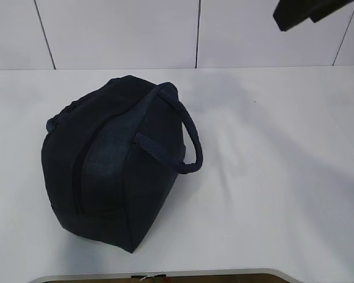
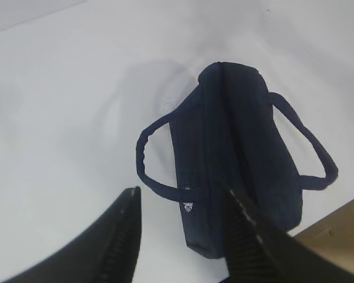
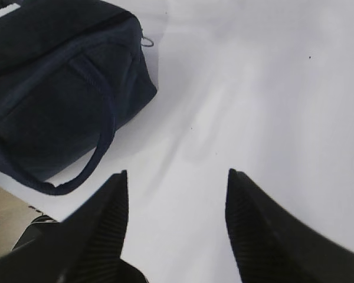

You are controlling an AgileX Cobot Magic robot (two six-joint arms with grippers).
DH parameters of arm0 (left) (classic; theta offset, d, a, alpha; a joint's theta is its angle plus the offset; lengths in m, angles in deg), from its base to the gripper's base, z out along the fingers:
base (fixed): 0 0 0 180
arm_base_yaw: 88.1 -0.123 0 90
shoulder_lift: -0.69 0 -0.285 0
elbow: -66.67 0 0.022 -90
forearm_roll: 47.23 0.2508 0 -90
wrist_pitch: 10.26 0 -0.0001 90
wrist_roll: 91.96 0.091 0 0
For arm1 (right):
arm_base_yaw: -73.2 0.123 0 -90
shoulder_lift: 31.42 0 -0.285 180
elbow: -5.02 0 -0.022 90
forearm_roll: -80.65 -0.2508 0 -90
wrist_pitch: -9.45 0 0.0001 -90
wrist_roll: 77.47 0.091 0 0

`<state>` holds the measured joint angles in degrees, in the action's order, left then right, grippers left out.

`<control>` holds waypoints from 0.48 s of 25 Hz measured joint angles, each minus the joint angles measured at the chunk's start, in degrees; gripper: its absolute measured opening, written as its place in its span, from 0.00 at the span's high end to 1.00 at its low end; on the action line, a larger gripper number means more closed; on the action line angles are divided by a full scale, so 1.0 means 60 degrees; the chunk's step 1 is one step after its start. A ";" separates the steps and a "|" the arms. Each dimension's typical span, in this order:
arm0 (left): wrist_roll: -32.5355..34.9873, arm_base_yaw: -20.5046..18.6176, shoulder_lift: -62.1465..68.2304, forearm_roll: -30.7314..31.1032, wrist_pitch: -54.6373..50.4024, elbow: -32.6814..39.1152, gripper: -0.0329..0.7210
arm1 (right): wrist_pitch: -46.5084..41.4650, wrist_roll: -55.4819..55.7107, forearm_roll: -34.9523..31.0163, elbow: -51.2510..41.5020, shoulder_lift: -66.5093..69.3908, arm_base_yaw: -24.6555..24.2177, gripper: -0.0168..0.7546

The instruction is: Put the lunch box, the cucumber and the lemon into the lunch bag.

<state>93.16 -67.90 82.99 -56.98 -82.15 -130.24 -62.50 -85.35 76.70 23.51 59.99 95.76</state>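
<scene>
The dark navy lunch bag stands on the white table at the left, its zipper closed along the top and a loop handle hanging to the right. It also shows in the left wrist view and in the right wrist view. My left gripper is open and empty, high above the bag's near end. My right gripper is open and empty above bare table to the right of the bag. The lunch box, the cucumber and the lemon are out of view.
The white table has its front edge close below the bag. A white panelled wall stands behind. A dark part of the right arm hangs at the top right of the exterior view.
</scene>
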 joint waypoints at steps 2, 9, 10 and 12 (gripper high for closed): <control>0.0000 0.0000 -0.0609 0.0000 -0.0007 0.0390 0.53 | 0.0000 0.0000 0.0000 -0.0640 -0.0437 0.0000 0.43; 0.0000 0.0000 -0.2896 0.0000 -0.0045 0.1800 0.60 | 0.0000 -0.0087 0.0057 -0.3104 -0.2161 0.0000 0.43; 0.0000 0.0000 -0.3231 0.0000 -0.0045 0.1961 0.61 | 0.0000 -0.0113 0.0104 -0.3369 -0.2441 0.0000 0.43; 0.0000 0.0000 -0.3909 0.0000 -0.0051 0.2392 0.61 | 0.0000 -0.0110 0.0229 -0.3908 -0.3027 0.0000 0.43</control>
<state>93.16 -67.90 59.54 -56.98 -82.46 -115.89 -62.50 -86.01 78.08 0.06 41.83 95.76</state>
